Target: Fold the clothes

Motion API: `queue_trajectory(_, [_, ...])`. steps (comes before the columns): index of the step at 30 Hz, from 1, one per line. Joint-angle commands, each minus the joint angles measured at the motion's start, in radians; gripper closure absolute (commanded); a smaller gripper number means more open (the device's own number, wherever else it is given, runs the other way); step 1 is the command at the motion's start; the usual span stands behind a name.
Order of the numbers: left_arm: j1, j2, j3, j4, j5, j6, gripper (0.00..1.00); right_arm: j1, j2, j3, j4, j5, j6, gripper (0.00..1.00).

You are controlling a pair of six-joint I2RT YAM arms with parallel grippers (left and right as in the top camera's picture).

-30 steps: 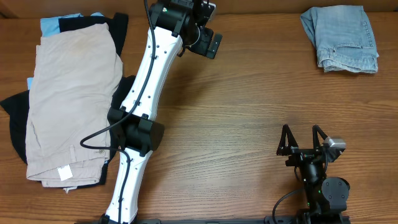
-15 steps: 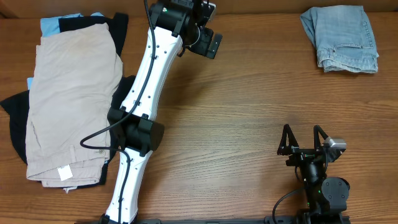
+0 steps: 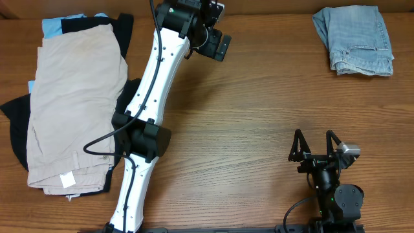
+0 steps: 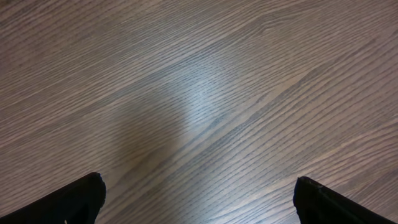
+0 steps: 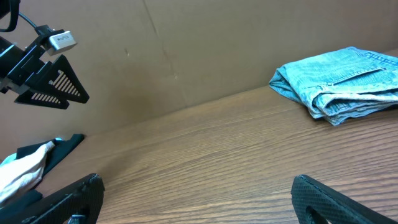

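The clothes lie in two places. At the table's left is a loose pile with beige shorts [image 3: 74, 103] on top, black pieces [image 3: 123, 39] under them and a sky-blue piece [image 3: 55, 26] at the far corner. Folded light denim shorts [image 3: 354, 40] rest at the far right, also seen in the right wrist view as denim shorts [image 5: 339, 84]. My left gripper [image 3: 218, 40] hangs over bare wood at the far middle, open and empty [image 4: 199, 202]. My right gripper [image 3: 315, 144] stands open near the front right, with nothing between its fingers [image 5: 199, 202].
The white left arm [image 3: 152, 97] slants from the front edge up along the pile's right side. A brown cardboard wall [image 5: 186, 56] stands behind the table's far edge. Wood table [image 3: 259, 110] lies between pile and denim.
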Motion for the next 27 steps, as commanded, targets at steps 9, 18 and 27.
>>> queue_trajectory(9, [0.006,-0.031,0.010,-0.039,-0.082,-0.009,0.00,0.007,-0.011,-0.010,0.005,0.014,-0.007,0.00])
queue_trajectory(18, [0.068,-0.359,-0.424,0.257,-0.079,-0.005,0.00,0.007,-0.011,-0.010,0.005,0.014,-0.007,0.00])
queue_trajectory(27, [0.214,-0.874,-1.154,0.618,-0.050,-0.003,0.00,0.007,-0.011,-0.010,0.005,0.014,-0.007,0.00])
